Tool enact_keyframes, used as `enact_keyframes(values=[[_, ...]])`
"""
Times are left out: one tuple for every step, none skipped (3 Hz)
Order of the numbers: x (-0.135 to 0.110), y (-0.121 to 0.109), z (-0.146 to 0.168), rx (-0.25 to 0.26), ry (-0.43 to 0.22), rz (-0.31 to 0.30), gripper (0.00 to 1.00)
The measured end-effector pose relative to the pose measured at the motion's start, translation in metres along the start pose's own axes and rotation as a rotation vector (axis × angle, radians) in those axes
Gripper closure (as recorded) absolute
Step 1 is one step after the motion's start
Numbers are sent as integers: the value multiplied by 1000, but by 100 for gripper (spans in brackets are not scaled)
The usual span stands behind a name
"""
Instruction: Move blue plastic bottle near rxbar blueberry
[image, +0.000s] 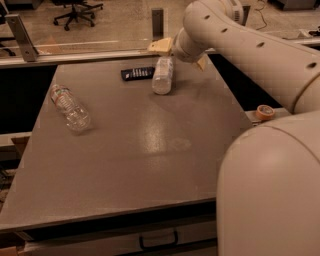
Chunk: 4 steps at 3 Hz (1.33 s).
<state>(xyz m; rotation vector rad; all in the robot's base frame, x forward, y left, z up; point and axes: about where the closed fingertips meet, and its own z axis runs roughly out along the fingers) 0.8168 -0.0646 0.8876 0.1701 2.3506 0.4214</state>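
The blue plastic bottle (162, 76) rests on the grey table (140, 150) near its far edge, with its base toward me and its pale label showing. The rxbar blueberry (137, 74), a dark flat bar with white lettering, lies just to the bottle's left, with no visible gap between them. My gripper (180, 54) hangs over the bottle's far end. Its tan fingers (161, 46) are spread apart and hold nothing. The arm reaches in from the upper right.
A smaller clear crinkled bottle (70, 107) lies on its side at the table's left. A roll of tape (264, 111) sits on a ledge past the right edge. My own body (270, 195) fills the lower right. A rail and post (157, 20) run behind the table.
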Motion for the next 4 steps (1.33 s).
enact_keyframes(values=[[-32, 11, -63, -183, -115, 22, 0], [-65, 16, -135, -376, -241, 50, 0], [-84, 8, -206, -530, -332, 70, 0], [-86, 2, -237, -573, -377, 54, 0]])
